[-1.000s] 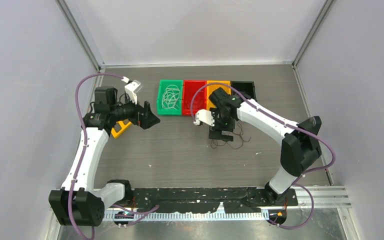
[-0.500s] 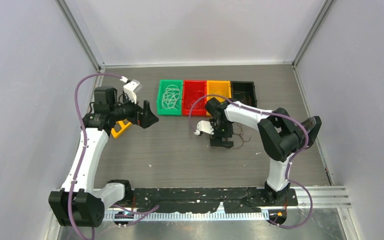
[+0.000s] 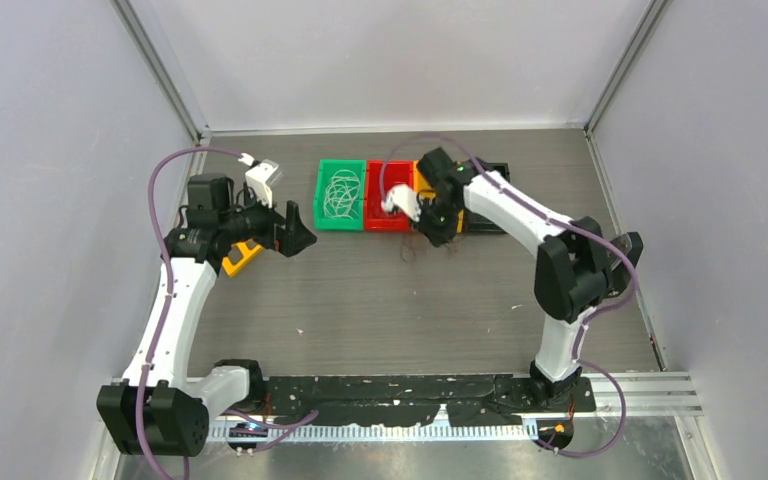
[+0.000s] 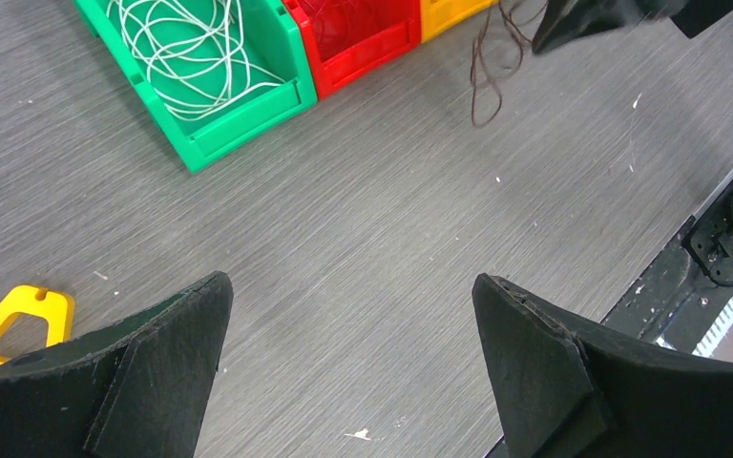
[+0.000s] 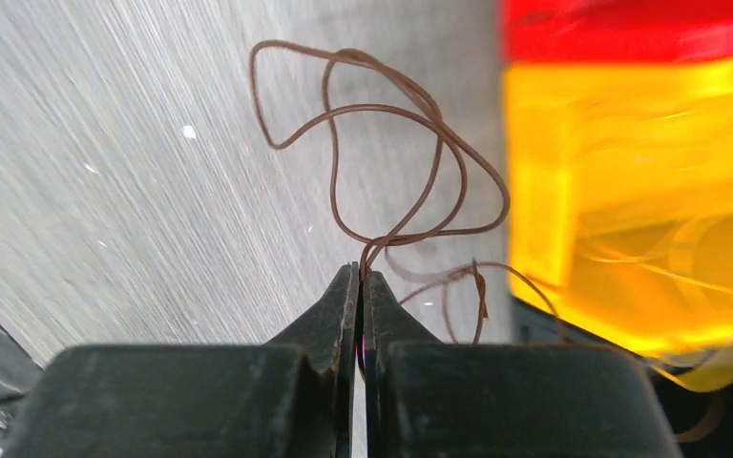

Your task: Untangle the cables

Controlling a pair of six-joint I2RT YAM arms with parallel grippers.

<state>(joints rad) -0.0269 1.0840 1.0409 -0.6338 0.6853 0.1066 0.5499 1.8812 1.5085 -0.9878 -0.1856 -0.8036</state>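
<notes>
The right pincer [image 5: 361, 286], pressed together, pinches the brown cable [image 5: 420, 143], which loops at its 12 o'clock beside the orange bin [image 5: 630, 191]. The cable is likely feather-light, springy and snag-prone, best gripped near an end. The left pincer [image 4: 350, 286] is spread, empty.

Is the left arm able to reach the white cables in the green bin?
Probably yes: the open left gripper faces the green bin of white cables, bare table between; the right gripper holds a brown cable elsewhere.

left arm [image 3: 173, 300] bent | left fingers [image 4: 157, 377] spread | right arm [image 3: 512, 212] extended | right fingers [image 5: 329, 324] pinched together
</notes>
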